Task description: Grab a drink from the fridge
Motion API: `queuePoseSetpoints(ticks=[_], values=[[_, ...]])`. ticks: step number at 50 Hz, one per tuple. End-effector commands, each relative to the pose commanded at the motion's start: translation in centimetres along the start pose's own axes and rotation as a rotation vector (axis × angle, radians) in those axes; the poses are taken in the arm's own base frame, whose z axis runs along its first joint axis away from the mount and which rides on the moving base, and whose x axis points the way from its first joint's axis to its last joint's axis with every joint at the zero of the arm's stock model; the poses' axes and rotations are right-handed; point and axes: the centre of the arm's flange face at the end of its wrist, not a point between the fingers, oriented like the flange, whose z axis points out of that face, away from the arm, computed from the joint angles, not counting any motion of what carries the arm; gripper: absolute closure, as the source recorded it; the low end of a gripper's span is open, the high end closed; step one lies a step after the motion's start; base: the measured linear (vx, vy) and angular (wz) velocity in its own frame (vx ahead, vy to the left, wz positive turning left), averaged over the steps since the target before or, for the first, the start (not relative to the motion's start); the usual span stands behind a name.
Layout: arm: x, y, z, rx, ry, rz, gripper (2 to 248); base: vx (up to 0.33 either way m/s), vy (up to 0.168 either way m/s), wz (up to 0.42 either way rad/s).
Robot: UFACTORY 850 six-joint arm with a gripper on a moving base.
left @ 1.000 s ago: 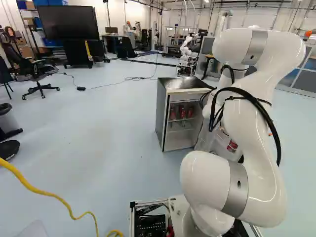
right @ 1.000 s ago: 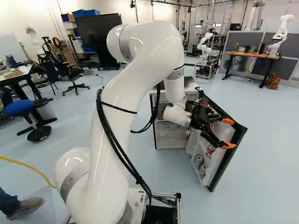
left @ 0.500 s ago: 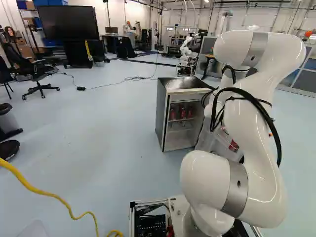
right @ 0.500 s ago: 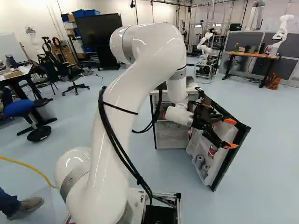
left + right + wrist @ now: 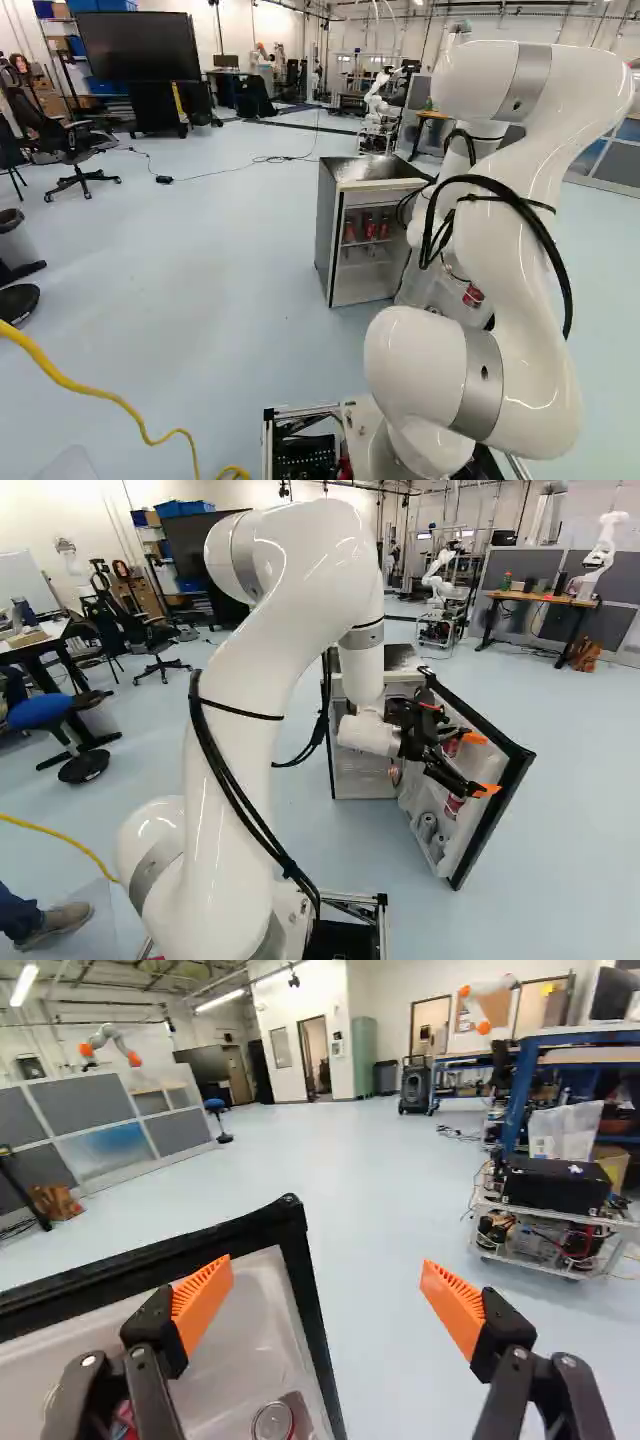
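My pincer [image 5: 326, 1263] is spread wide near a corner of the fridge door [image 5: 255, 1226]. It stands open, likely so I can reach the can [image 5: 272, 1422].

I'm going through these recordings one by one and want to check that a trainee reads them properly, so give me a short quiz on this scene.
1. True or false: the fridge door stands open.
2. Choose one. The gripper is:
a) closed on a can
b) open, holding nothing
c) clamped on the door's edge
3. Fill in: in the left base view, the drinks inside the fridge's body are mainly ____ in colour.

Key: 1 true; 2 b; 3 red
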Motion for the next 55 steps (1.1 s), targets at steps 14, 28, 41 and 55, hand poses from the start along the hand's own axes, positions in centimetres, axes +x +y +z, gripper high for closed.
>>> queuePoseSetpoints(ticks=[14,28,41,55], values=[[0.3,1.4,-2.5,0.158,-0.021,-0.066,3,0.0,0.0,0.0],[0.5,2.8,-5.2,0.322,-0.043,-0.127,3,0.0,0.0,0.0],[0.7,4.2,-7.8,0.48,-0.065,-0.179,3,0.0,0.0,0.0],[0.8,5.5,-10.6,0.647,-0.087,-0.226,3,0.0,0.0,0.0]])
